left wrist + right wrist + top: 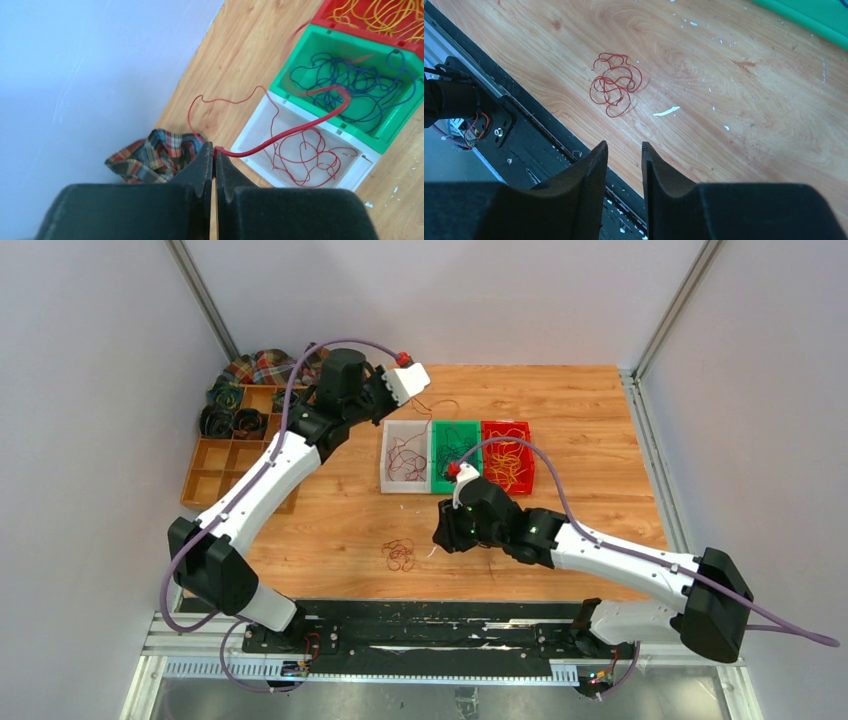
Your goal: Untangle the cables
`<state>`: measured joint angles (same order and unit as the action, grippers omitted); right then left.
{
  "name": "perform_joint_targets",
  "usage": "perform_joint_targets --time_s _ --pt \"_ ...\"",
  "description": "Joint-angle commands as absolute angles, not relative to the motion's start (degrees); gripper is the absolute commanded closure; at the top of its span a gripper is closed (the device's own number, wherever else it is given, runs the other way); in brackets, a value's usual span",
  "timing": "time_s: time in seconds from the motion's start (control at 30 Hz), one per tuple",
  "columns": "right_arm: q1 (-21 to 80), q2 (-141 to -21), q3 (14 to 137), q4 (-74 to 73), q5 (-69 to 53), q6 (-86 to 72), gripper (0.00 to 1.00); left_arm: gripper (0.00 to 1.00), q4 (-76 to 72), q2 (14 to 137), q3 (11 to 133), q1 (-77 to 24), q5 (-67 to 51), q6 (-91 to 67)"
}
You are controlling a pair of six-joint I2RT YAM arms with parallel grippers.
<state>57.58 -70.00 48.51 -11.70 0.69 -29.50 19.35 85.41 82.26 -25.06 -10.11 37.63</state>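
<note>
Pinching a red cable (280, 136) at their very tips, the clenched jaws of the left gripper (215, 155) hang by the bench's far edge, the strand arcing over the white bin (248, 134). The right gripper (624, 155) stands slightly parted and bare. A red tangle (615, 83) lies just beyond it near the bench's (749, 100) front edge.

The left pincer (215, 155) pinches a red cable (280, 136) trailing over the white bin (250, 131)

White arm shells (255, 490), black joints (215, 570), purple hoses (350, 341), red wrist knobs (403, 359), right hand (624, 147) textured black
</note>
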Motion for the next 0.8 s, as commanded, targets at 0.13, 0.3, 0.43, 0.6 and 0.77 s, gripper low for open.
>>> perform_joint_targets --time_s 0.13,0.3,0.43,0.6,0.77 --pt "56.61 -65.58 45.23 -11.17 4.19 -31.75 0.70 0.99 27.18 85.72 87.78 -31.24 -5.28 39.11" --pt "55.55 -63.17 43.26 -11.10 6.51 -33.22 0.72 0.99 33.27 84.80 89.68 -31.24 -8.09 32.26" --pt "54.21 -61.15 41.98 -11.15 7.98 -33.89 0.75 0.99 35.93 82.57 90.23 -31.22 -11.40 26.32" --pt "52.08 -58.25 40.42 -11.16 9.06 -35.00 0.79 0.99 41.35 81.72 93.85 -31.21 -24.79 19.32" --pt "50.70 -56.73 39.42 -11.21 9.58 -35.67 0.81 0.99 42.63 83.58 97.05 -31.20 -30.75 10.60"
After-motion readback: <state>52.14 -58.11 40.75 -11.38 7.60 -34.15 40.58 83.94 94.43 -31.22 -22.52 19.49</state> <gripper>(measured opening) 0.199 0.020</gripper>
